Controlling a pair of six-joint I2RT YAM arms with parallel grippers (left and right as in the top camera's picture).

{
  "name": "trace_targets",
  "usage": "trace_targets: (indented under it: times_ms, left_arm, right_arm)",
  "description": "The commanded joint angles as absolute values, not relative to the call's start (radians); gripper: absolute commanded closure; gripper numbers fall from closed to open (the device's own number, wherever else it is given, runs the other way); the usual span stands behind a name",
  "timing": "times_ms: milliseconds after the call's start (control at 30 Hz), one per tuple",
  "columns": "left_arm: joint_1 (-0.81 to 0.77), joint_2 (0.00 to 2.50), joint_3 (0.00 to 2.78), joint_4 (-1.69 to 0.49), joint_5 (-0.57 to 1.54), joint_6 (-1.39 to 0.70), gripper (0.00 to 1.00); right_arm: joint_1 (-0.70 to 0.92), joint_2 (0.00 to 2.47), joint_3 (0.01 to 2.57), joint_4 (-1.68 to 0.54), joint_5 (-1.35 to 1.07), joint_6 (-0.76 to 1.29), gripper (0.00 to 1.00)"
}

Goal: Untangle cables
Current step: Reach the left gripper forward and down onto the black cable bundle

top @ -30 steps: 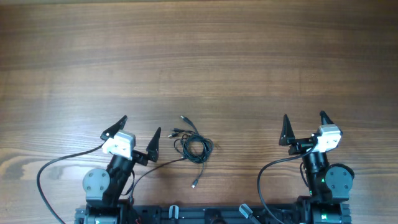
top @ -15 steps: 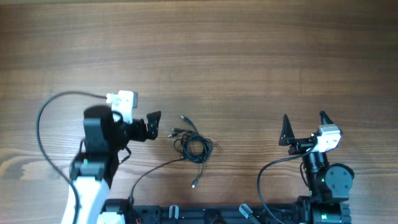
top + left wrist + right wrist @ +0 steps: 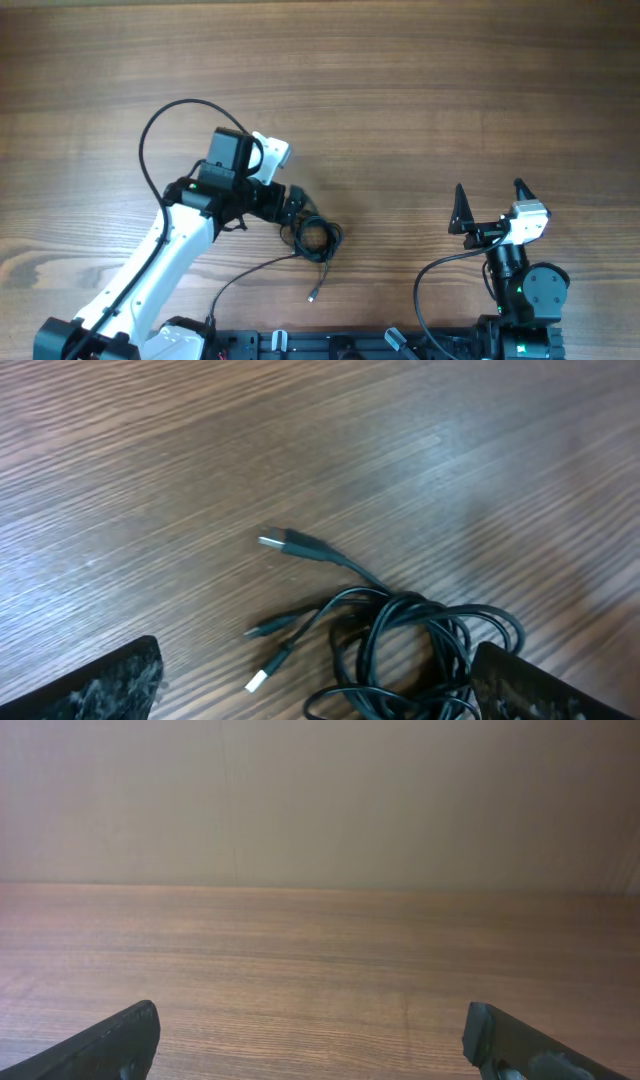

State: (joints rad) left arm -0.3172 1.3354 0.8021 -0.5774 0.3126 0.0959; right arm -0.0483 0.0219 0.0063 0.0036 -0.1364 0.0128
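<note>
The cables (image 3: 318, 238) are thin black cords bundled in a small knot near the table's front middle, with one loose strand ending in a plug (image 3: 313, 297). In the left wrist view the cables (image 3: 410, 650) lie coiled, with several plug ends spread to the left, one silver-tipped (image 3: 258, 681). My left gripper (image 3: 292, 207) hovers at the knot's upper left edge, open, its fingers straddling the bundle (image 3: 315, 695). My right gripper (image 3: 490, 205) is open and empty at the front right, far from the cables; it also shows in the right wrist view (image 3: 315, 1045).
The wooden table (image 3: 400, 100) stretches bare behind and to both sides. The left arm's thick black cable (image 3: 150, 140) loops above its wrist. The arm bases (image 3: 525, 290) sit at the front edge.
The left arm has swung from its rest at the front left out to the right, bringing its open gripper over the cable knot. The right arm has not moved.
</note>
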Motion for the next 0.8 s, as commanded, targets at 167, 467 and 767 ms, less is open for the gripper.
trace_targets:
  times_ms: [167,467,767]
  left_arm:
    - [-0.329,1.337,0.824,-0.62,0.386,0.088,0.0]
    - [-0.502,1.338,0.823,-0.765,0.146,-0.447,0.0]
    - [-0.62,1.338,0.823,-0.655,0.177,-0.536,0.0]
  right_arm:
    - [-0.042,0.016,0.005,0.007,-0.128,0.002,0.0]
    - [-0.042,0.016,0.005,0.007,-0.128,0.002,0.0]
    - [-0.042,0.016,0.005,0.007,-0.128,0.002,0.0]
